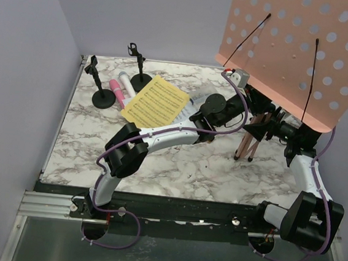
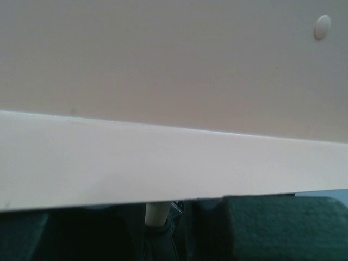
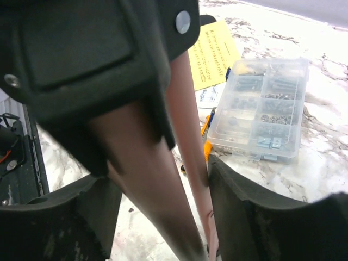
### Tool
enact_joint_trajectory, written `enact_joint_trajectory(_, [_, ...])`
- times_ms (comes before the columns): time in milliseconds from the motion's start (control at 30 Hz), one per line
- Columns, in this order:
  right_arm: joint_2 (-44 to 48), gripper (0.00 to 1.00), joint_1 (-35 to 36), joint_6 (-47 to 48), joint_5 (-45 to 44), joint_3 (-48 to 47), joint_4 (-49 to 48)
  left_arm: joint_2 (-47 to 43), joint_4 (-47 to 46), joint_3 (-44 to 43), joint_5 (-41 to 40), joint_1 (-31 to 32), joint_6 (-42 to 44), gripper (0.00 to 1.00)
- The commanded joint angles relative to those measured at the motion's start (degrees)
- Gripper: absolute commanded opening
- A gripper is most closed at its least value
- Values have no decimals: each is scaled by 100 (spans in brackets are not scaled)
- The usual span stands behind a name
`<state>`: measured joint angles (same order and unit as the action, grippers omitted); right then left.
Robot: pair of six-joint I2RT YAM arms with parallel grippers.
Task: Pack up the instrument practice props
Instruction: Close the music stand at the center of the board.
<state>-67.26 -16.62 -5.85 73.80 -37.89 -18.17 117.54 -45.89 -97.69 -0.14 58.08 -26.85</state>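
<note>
The pink music rack (image 1: pixel 299 50) stands upright at the right, its tripod legs (image 1: pixel 250 138) on the marble table. My left gripper (image 1: pixel 242 109) is under the rack's desk, and the desk (image 2: pixel 163 81) fills the left wrist view. There the cream post (image 2: pixel 155 212) sits between my dark fingers, so the left gripper (image 2: pixel 163 228) looks shut on it. My right gripper (image 3: pixel 163 217) is open around two legs (image 3: pixel 147 190). One finger touches a leg and table shows beside the other. A pink microphone (image 1: pixel 116 92), a white microphone (image 1: pixel 128 84), two mic holders (image 1: pixel 103 96) (image 1: pixel 140 81) and a yellow sheet (image 1: pixel 156 102) lie at the back left.
A clear compartment box (image 3: pixel 261 109) of small hardware lies just beyond the rack's legs. A yellow-and-black utility knife (image 3: pixel 206 128) and a white printed page (image 3: pixel 209 97) are at its near side. Grey walls close in the table on three sides.
</note>
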Motion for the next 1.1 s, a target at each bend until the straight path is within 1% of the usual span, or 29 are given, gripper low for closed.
enact_joint_trajectory(0, [65,57,119,233,86,-65,313,-207,-473,-217,276,54,-383,0])
enact_joint_trajectory(233, [62,47,158,381,26,-83,405,-240,-557,-102,433,53,-376,0])
enact_joint_trajectory(400, [82,44,159,413,-3,-63,399,-277,-569,-6,536,54,-291,14])
enact_joint_trajectory(500, [114,42,158,435,-14,-45,380,-306,-557,55,555,54,-214,29])
enact_joint_trajectory(600, [126,40,157,445,-23,-42,364,-328,-559,99,558,52,-124,36])
enact_joint_trajectory(767, [152,39,158,444,-5,-21,346,-319,-520,135,587,53,3,41])
enact_joint_trajectory(1067, [206,39,156,468,-22,-10,340,-198,-482,8,603,46,-8,42])
